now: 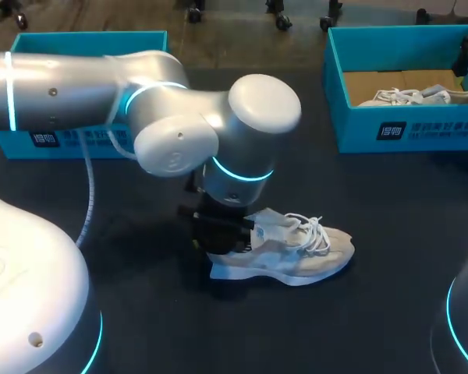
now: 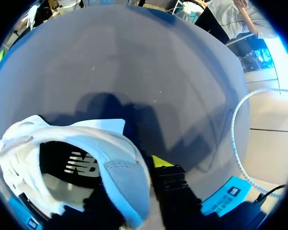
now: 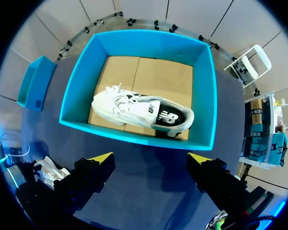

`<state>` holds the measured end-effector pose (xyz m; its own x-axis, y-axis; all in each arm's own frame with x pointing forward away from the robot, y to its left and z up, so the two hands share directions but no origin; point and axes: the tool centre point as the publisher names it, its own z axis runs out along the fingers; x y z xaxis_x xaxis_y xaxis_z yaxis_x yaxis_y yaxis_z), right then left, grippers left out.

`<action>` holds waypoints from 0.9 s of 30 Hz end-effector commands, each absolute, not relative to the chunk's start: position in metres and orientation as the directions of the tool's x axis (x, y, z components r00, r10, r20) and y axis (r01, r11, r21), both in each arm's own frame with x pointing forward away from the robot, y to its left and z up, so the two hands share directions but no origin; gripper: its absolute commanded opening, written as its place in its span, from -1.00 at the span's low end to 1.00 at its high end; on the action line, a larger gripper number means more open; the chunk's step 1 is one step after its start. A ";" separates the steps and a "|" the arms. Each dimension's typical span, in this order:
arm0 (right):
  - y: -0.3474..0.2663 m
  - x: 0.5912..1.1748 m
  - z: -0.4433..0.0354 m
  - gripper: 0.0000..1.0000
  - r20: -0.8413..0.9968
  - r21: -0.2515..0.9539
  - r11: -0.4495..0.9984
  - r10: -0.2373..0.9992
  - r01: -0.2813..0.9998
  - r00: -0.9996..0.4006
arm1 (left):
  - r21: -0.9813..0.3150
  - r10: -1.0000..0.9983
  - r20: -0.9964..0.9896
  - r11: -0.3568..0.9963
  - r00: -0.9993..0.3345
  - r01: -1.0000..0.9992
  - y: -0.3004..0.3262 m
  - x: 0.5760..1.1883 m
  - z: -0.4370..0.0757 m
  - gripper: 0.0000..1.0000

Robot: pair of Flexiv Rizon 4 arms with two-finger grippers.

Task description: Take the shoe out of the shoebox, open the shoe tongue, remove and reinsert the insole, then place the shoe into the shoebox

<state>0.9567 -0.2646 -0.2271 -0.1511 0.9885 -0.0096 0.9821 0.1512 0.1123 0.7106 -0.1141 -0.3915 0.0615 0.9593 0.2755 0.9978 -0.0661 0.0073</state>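
Note:
A white shoe (image 1: pixel 296 249) with loose laces lies on its sole on the dark table, toe to the right. My left arm comes in across the middle, and its gripper (image 1: pixel 218 234) stands at the shoe's heel. In the left wrist view the gripper (image 2: pixel 134 177) is shut on the pale heel wall, one yellow fingertip (image 2: pixel 161 160) outside it and the other hidden inside the shoe (image 2: pixel 38 143). The dark insole shows in the opening. My right gripper (image 3: pixel 151 160) hangs open above the teal shoebox (image 3: pixel 134 136), holding nothing.
The teal shoebox (image 1: pixel 405 128) at the back right holds a second white shoe (image 1: pixel 413 95) (image 3: pixel 139 112) on brown cardboard. Another teal box (image 1: pixel 62 144) stands at the back left. A white cable (image 1: pixel 90 195) hangs from my left arm.

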 end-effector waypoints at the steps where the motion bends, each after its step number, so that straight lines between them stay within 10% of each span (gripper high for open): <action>1: -0.265 0.956 -0.227 1.00 -0.010 0.112 0.151 0.988 0.982 -0.151 | 0.008 0.957 0.285 -0.060 0.056 0.998 -0.119 0.712 -0.398 -0.02; 9: -0.265 0.956 -0.227 1.00 -0.010 0.112 0.151 0.988 0.982 -0.151 | 0.001 0.966 0.259 -0.027 0.026 1.000 -0.107 0.714 -0.378 0.98; 27: -0.265 0.956 -0.227 1.00 -0.010 0.112 0.151 0.988 0.982 -0.151 | -0.094 0.983 0.129 0.146 -0.134 0.985 -0.098 0.713 -0.312 1.00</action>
<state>0.9567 -0.2646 -0.2270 -0.1510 0.9885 -0.0096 0.9821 0.1511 0.1123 0.7106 -0.1095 -0.3249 -0.1222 0.9761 0.1795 0.9868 0.1388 -0.0829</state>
